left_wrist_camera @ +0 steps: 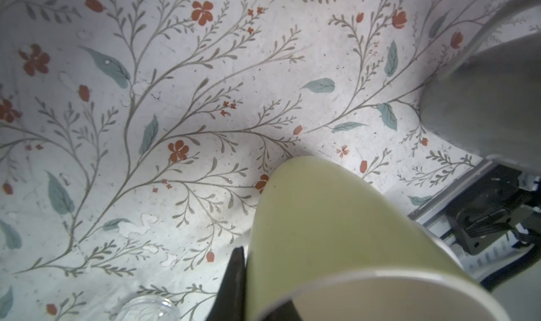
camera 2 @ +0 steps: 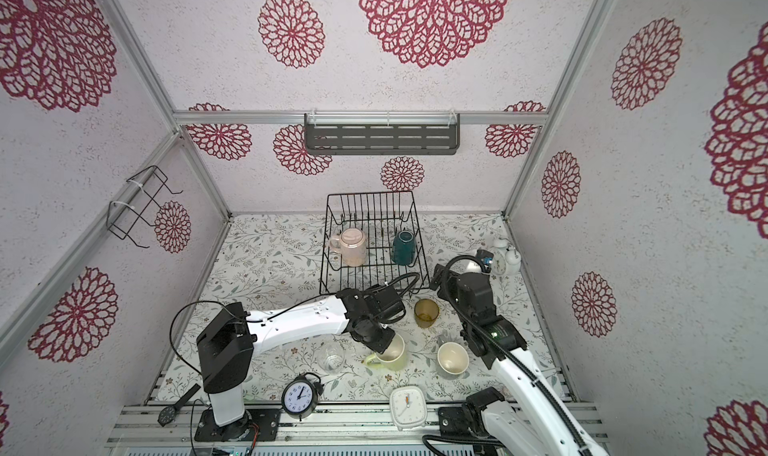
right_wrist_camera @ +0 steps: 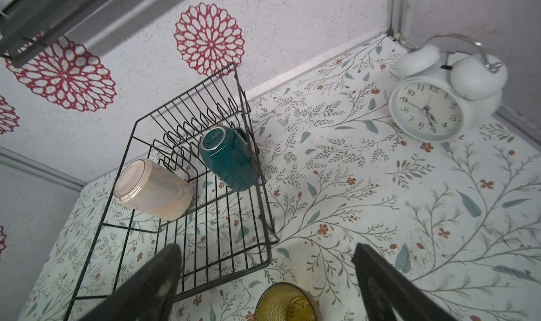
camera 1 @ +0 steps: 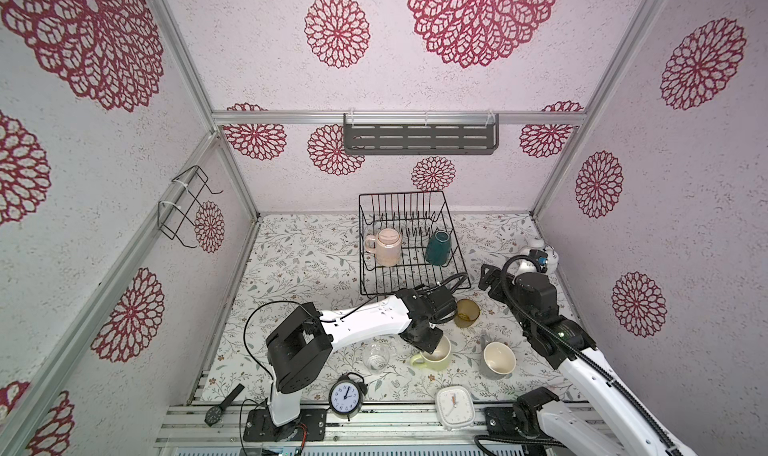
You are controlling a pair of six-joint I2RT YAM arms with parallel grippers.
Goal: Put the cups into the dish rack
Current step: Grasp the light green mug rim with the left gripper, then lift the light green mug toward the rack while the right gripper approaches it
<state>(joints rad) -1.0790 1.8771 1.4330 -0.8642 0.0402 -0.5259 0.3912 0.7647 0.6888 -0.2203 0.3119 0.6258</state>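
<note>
2 cups, pale pink mug point(camera 1: 387, 248) and dark teal mug point(camera 1: 437, 248), sit in the dish rack point(camera 1: 411, 267). Left claw point(left_wrist_camera: 263, 278) clenched on yellow-green mug point(left_wrist_camera: 322, 231), 6 o'clock of the dish rack; right claw point(right_wrist_camera: 265, 248) released.

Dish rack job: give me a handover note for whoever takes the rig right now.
Left gripper: shut on the rim of the yellow-green mug.
Right gripper: open, empty, near the amber tumbler.
Done: pink mug and teal mug sit upside down in the dish rack.
Left: yellow-green mug, amber tumbler, grey mug and clear glass; none is in the rack yet.
</note>
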